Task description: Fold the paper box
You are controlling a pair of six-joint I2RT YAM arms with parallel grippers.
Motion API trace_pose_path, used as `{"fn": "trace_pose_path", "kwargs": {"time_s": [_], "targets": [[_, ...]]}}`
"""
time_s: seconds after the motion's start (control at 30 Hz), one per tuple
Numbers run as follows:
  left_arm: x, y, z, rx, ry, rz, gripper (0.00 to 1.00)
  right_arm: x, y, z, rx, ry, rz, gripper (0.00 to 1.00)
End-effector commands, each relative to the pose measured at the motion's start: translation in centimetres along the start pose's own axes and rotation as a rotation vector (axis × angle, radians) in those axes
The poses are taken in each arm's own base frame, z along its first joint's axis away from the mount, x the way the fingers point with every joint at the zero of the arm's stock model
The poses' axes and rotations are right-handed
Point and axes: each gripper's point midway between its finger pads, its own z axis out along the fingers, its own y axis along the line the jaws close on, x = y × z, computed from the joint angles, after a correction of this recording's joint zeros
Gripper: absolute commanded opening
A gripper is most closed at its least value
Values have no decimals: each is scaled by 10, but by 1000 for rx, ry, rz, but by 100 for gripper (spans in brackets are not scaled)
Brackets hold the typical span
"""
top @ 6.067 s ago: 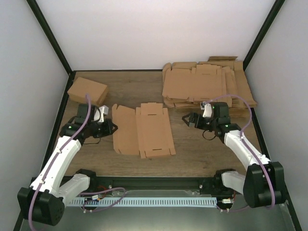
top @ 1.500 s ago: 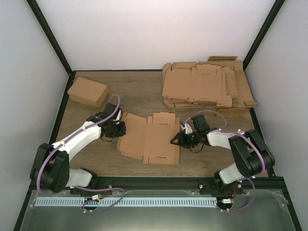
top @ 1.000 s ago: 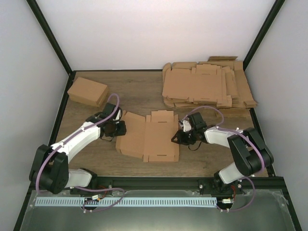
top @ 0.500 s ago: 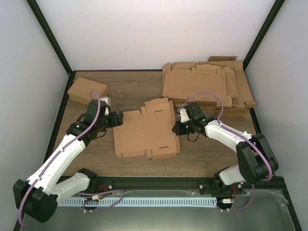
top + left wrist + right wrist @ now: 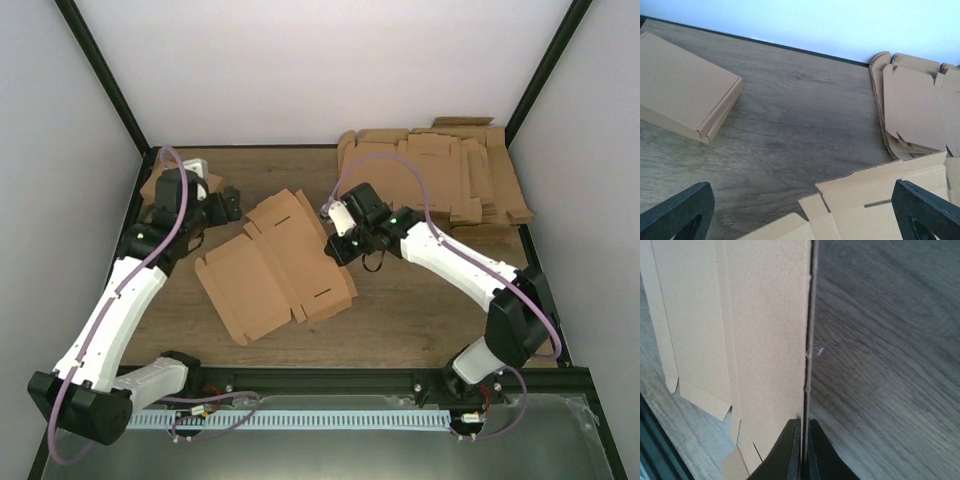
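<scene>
Right gripper [image 5: 338,248]: my fingers are pressed together on the right-hand edge of the paper box [image 5: 275,265]. In the wrist view the thin card sits between the tips [image 5: 802,432].
Left gripper [image 5: 228,203]: my fingers are spread wide with nothing between them, hanging above the table [image 5: 420,310]. The wrist view shows the two tips far apart [image 5: 800,212].
Paper box, place: it is opened out as a flat sheet on the table between my two grippers. One edge is in my right fingers, and its far corner lies just below and ahead of my left fingers [image 5: 875,190].
Paper box, long axis: it runs on a diagonal, from near my left arm's side up toward the far right.
Paper box, from my right wrist: the pinched edge runs straight away from my fingers. The brown panels and small tabs [image 5: 765,340] are to its left, and bare wood is to its right.
Folded box [image 5: 682,102]: closed and flat on the table, ahead and left of my left gripper, apart from the sheet.
Pile of blanks [image 5: 430,175]: at the far right, beyond my right gripper. From my left wrist it shows ahead and to the right [image 5: 915,105].
</scene>
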Motion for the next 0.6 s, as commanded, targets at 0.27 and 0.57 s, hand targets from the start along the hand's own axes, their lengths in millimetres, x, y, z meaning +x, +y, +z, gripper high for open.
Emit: {"fn": "trace_pose_path", "kwargs": {"time_s": [0.27, 0.57], "targets": [[54, 15, 73, 124, 245, -114, 100, 5, -46, 7, 280, 202, -31, 1], [71, 18, 88, 132, 269, -140, 100, 12, -32, 20, 424, 194, -307, 1]]}}
